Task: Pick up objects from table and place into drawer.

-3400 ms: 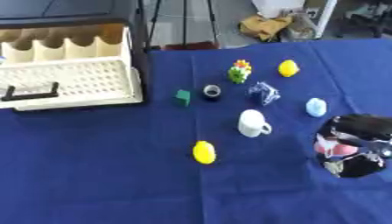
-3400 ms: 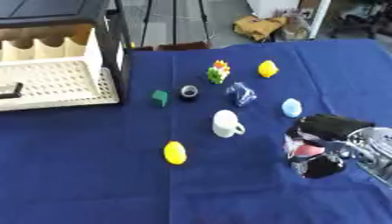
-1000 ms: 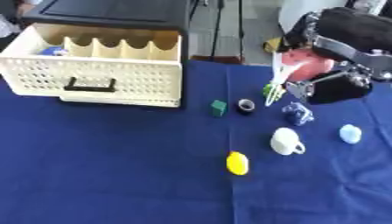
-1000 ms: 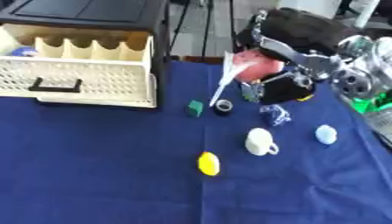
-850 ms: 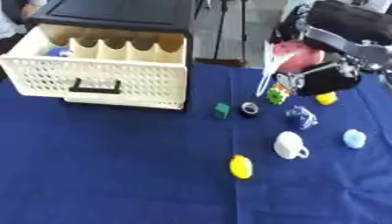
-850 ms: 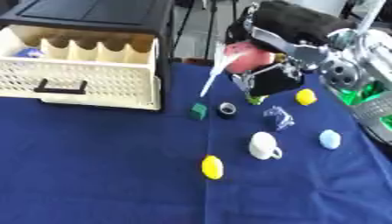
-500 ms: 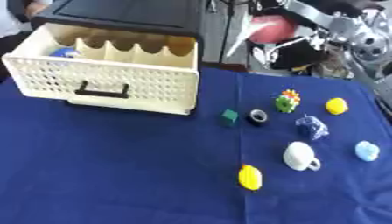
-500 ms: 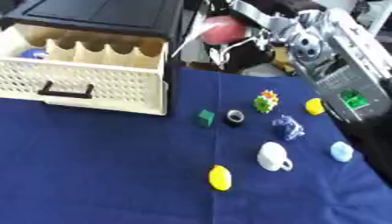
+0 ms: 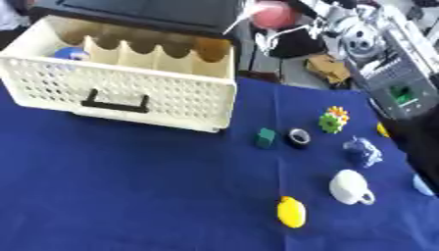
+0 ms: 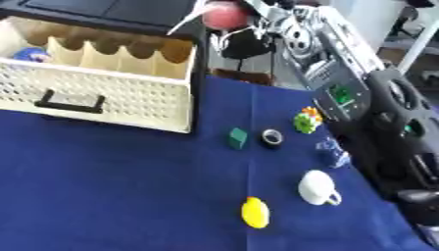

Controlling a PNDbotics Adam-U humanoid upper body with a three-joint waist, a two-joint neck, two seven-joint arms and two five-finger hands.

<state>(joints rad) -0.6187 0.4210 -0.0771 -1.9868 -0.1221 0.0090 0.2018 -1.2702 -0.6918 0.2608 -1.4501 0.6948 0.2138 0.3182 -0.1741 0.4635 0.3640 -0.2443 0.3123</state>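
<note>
One right hand (image 9: 287,37) holds a pink object (image 9: 273,13) beyond the drawer's (image 9: 129,98) right edge.

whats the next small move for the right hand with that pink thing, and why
Probably carry it a little further left and then lower it. The right hand holds the pink object up beyond the drawer's far right corner, not yet over a compartment, and the drawer stands open.
</note>
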